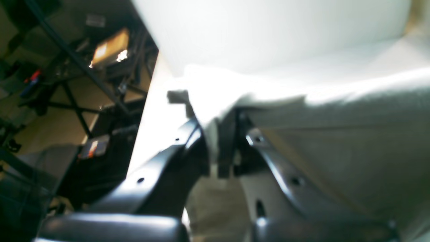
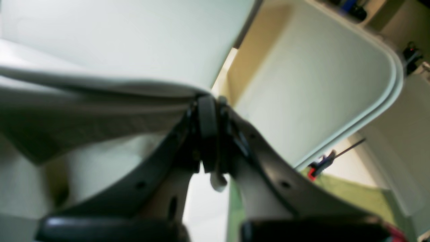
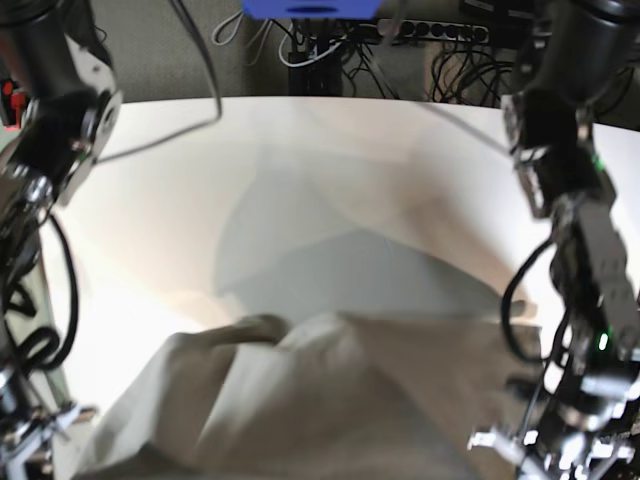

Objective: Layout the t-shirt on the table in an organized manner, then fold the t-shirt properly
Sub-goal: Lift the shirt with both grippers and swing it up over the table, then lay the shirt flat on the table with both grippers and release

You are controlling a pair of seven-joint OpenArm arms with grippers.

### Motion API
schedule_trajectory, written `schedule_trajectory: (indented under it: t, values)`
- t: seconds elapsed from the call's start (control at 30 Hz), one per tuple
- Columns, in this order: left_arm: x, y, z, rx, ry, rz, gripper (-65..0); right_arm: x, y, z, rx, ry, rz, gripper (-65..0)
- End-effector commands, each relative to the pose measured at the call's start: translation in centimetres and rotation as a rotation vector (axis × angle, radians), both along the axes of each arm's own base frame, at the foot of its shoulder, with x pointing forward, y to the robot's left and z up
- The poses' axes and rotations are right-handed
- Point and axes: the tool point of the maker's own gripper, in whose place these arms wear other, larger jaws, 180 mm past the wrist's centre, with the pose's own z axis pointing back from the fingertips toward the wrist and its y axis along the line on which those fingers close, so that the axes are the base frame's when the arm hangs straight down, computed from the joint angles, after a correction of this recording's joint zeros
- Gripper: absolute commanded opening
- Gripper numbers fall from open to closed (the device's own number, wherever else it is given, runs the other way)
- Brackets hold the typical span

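Note:
The pale grey-beige t-shirt hangs bunched and creased over the front part of the white table, stretched between my two arms. In the left wrist view, my left gripper is shut on an edge of the t-shirt, which spreads away to the right. In the right wrist view, my right gripper is shut on a cloth edge, and the t-shirt runs off to the left. Both grippers sit low at the bottom corners of the base view, with their tips hidden by cloth and blur.
The left arm stands at the base view's right and the right arm at its left. Cables and a power strip lie behind the table's far edge. Dark frames and clutter show beyond the table's side.

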Motion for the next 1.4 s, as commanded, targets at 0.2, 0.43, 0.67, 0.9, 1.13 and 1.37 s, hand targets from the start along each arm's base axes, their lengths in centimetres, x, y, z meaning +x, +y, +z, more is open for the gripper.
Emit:
schedule_trajectory:
  t: [0.2, 0.43, 0.67, 0.9, 1.13, 1.37]
  values:
    - [1.1, 1.2, 3.3, 0.019, -0.064, 0.050, -64.6, -0.5, -2.6, 6.2, -0.054, -0.130, -0.061, -65.0]
    - [-3.2, 3.0, -5.9, 0.124, 0.118, 0.075, -64.6, -3.3, -1.5, -3.5, -0.113, 0.098, -0.041, -65.0]
    - [-9.2, 3.9, -16.2, 0.187, 0.349, 0.064, -64.6, -8.0, 0.7, -17.1, 0.018, 0.364, 0.036, -65.0]
    - [-13.8, 5.3, -22.2, 0.203, 0.522, 0.081, -64.2, -13.8, 4.0, -25.9, 0.157, 0.587, 0.065, -65.0]
    - [-16.6, 6.2, -25.0, 0.241, 0.626, 0.082, -63.6, -18.6, 6.7, -30.7, 0.237, 0.745, 0.082, -65.0]
    - [-18.9, 6.1, -27.2, 0.315, 0.720, 0.036, -34.5, -21.8, 7.3, -33.1, 0.228, 0.869, 0.087, -47.7]
